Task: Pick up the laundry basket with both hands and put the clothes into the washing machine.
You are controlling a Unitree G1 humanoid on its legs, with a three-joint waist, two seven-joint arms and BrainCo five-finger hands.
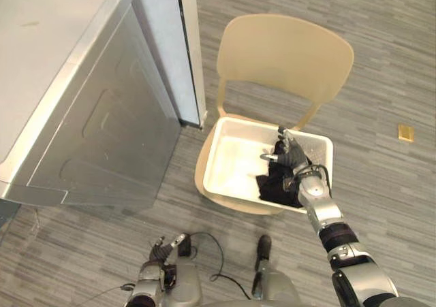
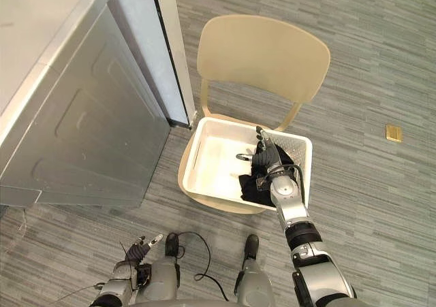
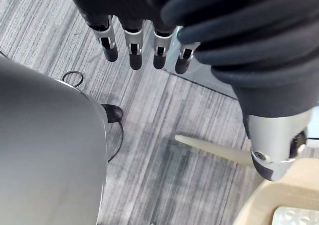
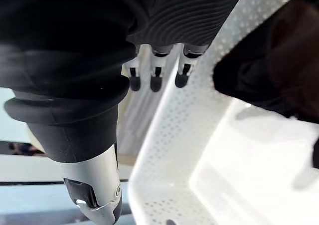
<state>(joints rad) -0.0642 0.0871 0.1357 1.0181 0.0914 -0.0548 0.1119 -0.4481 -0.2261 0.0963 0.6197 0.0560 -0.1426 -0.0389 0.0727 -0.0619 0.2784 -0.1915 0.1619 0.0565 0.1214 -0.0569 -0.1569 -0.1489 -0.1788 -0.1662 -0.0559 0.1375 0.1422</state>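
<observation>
The white basket (image 1: 212, 158) sits on the chair (image 1: 286, 55) in the middle of the frame, with dark clothes (image 1: 276, 188) in its lower right corner. The right hand (image 1: 291, 157) hangs over the clothes, fingers straight, holding nothing. The left hand (image 1: 160, 249) is at the bottom left, open too.

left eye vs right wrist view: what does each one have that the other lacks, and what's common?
Left eye view adds: the washing machine with its grey top and side, the left hand low near the floor, and a small yellow object on the floor. Right wrist view adds: the fine perforations in the wall of the basket, seen close. Shared: the white basket, the dark clothes in it, and the open right hand by them.
</observation>
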